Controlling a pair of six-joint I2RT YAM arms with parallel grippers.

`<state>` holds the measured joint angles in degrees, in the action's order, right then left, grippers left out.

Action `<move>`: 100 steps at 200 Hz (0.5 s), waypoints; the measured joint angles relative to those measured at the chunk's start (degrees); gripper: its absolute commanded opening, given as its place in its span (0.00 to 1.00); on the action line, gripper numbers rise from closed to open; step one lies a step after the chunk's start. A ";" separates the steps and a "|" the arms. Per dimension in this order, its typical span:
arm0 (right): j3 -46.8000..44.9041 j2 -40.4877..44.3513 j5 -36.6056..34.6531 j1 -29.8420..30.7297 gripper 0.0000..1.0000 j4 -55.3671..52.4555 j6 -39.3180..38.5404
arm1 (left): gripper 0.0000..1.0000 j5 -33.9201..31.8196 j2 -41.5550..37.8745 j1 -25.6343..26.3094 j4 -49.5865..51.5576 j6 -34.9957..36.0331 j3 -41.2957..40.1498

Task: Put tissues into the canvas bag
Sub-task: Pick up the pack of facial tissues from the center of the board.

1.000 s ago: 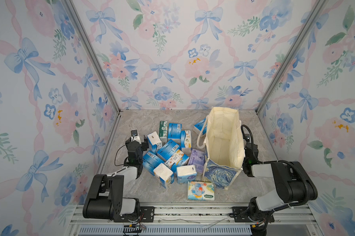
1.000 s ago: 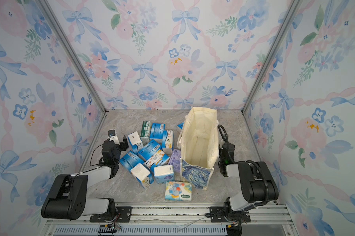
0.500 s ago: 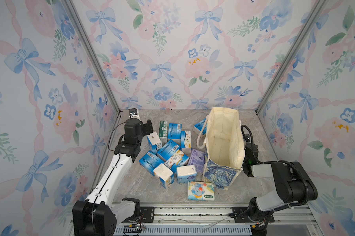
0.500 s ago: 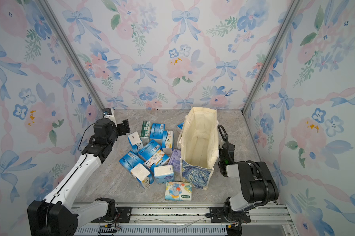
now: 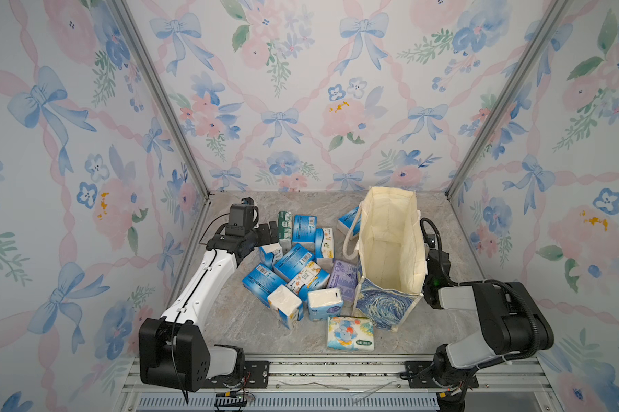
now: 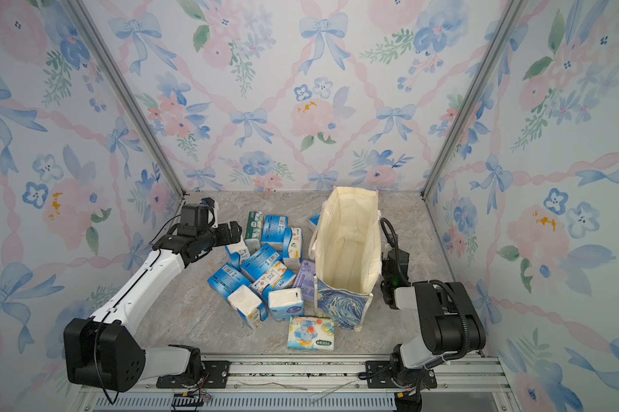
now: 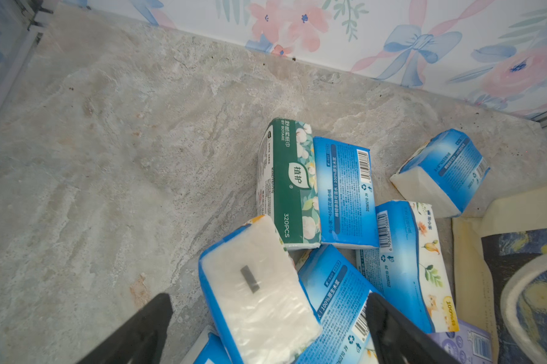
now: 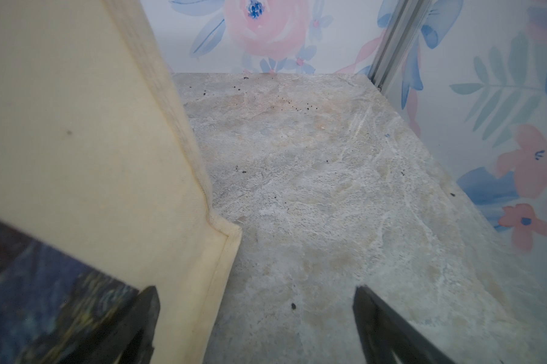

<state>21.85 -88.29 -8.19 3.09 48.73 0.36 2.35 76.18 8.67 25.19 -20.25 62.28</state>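
Both top views: you've got a grey marbled desk (image 5: 229, 321) boxed in by bow-and-flower wallpaper (image 5: 283, 107) w/ metal corner posts (image 5: 158, 96). The tissues (image 5: 293, 271) are piled mid-desk, right beside the canvas bag (image 5: 383, 232), which stands upright, mouth open. The left end effector (image 6: 235, 230) is at the pile's back corner.

Left wrist: jaws spread wide, white-faced pack (image 7: 259, 290) between them, ungripped.

Right wrist: the right end effector (image 8: 256, 288) is agape, empty, by the bag's corner. Dark specks on the desk beyond.

We see mostly blue-and-white tissue packs (image 5: 293, 262), a green floral pack (image 7: 292, 182), a lilac pack (image 5: 343, 281), a cream canvas bag (image 5: 372, 228) printed with blue swirls, and a grey marbled bench (image 5: 236, 321).
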 measured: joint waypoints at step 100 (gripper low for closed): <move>0.00 0.00 0.00 0.00 0.97 -0.02 0.00 | 0.98 2.29 6.16 0.81 1.99 -0.66 -0.09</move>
<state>21.85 -88.29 -8.19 3.09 48.71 0.36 4.64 82.35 9.47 27.18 -20.91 62.19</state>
